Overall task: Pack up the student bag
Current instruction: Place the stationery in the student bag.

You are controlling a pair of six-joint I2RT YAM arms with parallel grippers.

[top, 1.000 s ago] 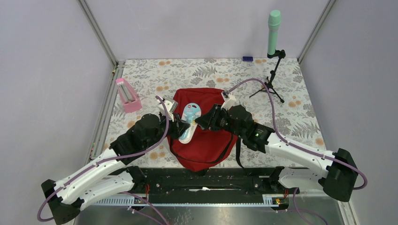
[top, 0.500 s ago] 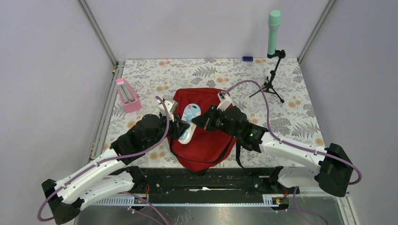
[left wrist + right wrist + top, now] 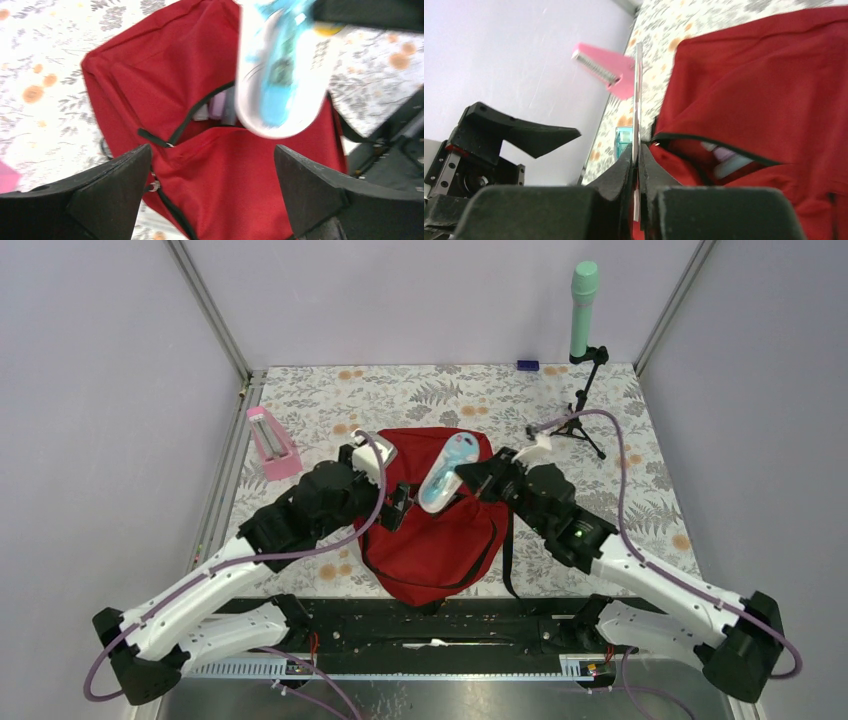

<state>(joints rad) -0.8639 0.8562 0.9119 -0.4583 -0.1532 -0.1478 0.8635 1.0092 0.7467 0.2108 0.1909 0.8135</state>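
The right gripper (image 3: 474, 483) pinches a pack (image 3: 445, 468) edge-on at the bag's (image 3: 440, 545) 12 o'clock, apparently for slotting in; the left gripper (image 3: 400, 508) gapes wide, clear.

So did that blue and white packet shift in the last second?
Yes. The packet moved toward the tripod stand at the far right, away from the pink case, pinched in the right gripper over the student bag.

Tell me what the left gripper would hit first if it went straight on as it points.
The left gripper would probably meet the large red fabric backpack, just below its open zipper. The white-and-blue packaged item in the right gripper sits above that line, though depth is unclear.
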